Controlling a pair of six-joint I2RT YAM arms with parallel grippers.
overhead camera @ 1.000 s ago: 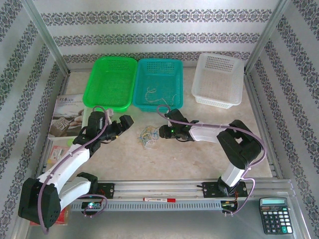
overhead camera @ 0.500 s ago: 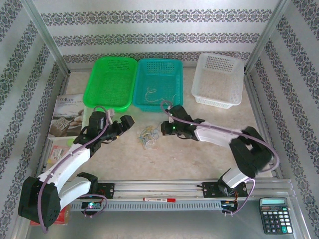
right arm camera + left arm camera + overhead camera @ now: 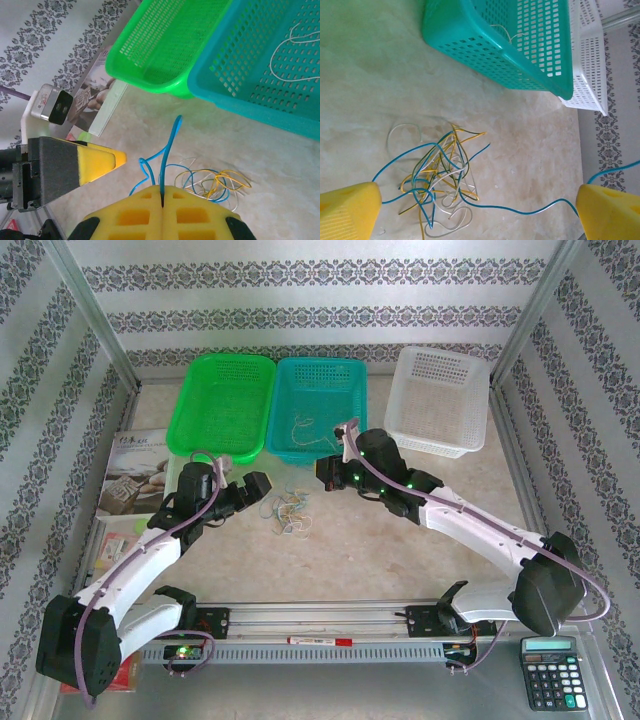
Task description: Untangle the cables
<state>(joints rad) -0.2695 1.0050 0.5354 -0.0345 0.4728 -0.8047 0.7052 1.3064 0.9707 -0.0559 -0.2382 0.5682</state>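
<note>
The cables lie in a loose tangle of yellow, blue and whitish wires on the table between the two arms. In the left wrist view the tangle sits ahead of my left gripper, which is open, its yellow fingers far apart. One blue cable trails right from the tangle. My right gripper is shut on that blue cable, above the tangle. From above, the right gripper hovers near the teal basket, and the left gripper is just left of the tangle.
A green basket, the teal basket holding whitish wires and a white basket line the back. A booklet lies at the left. A calculator and a red pen sit near the front rail.
My right gripper shut on the blue cable and moved back toward the teal basket as its arm stretched out. The tangle shifted slightly left. The left arm stayed put.
</note>
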